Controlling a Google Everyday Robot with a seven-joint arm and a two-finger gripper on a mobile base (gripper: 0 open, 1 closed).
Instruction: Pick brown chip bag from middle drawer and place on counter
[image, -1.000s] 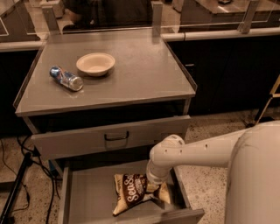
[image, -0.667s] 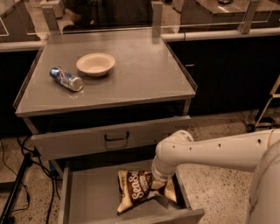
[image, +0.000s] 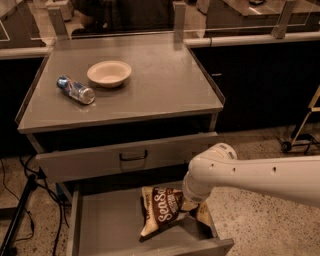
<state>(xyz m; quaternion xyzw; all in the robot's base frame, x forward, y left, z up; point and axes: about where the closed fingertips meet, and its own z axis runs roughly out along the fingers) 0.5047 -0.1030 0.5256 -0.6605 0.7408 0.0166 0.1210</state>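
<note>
The brown chip bag (image: 162, 210) with white "SeaSalt" lettering stands tilted at the right of the open middle drawer (image: 107, 225), its right end drawn up towards my wrist. My gripper (image: 192, 205) reaches down into the drawer's right side from the white arm and is shut on the bag's right end; the wrist hides most of the fingers. The counter (image: 150, 95) is the grey steel top above the drawers.
A cream bowl (image: 109, 73) and a blue-silver can (image: 75, 90) lying on its side sit on the counter's left half. The closed drawer front (image: 125, 159) with a dark handle overhangs the open drawer. Cables (image: 20, 210) hang at the left; a wheeled stand (image: 300, 135) is at the right.
My arm and the bag have shifted together a little right and up inside the drawer, and the bag now stands more upright.
</note>
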